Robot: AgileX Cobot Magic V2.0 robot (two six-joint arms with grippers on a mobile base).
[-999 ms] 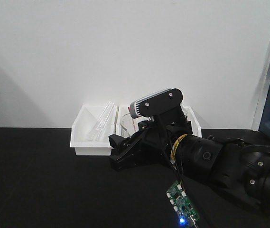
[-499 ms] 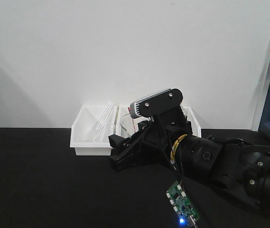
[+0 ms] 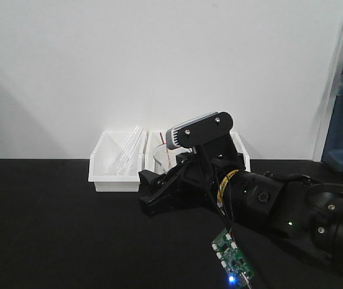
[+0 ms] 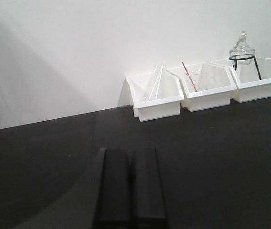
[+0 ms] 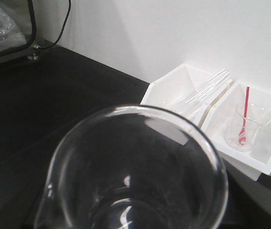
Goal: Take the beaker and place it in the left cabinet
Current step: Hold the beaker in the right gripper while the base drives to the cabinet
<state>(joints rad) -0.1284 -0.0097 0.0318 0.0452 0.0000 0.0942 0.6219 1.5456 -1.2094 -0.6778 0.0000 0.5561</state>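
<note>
Your right gripper looks clamped on the beaker, just under its camera. Your left gripper is pinched tight on nothing. Glass is slippery: turn fast and it could drop, or bump the white bins behind. The left cabinet is only partly in view.

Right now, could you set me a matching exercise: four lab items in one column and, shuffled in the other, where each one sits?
Items:
1 glass tubes
2 red rod
3 round flask
4 beaker

Places:
A right bin, on a black tripod
B close up under the right wrist camera
C left bin
D middle bin

Pairs: 1-C, 2-D, 3-A, 4-B
</note>
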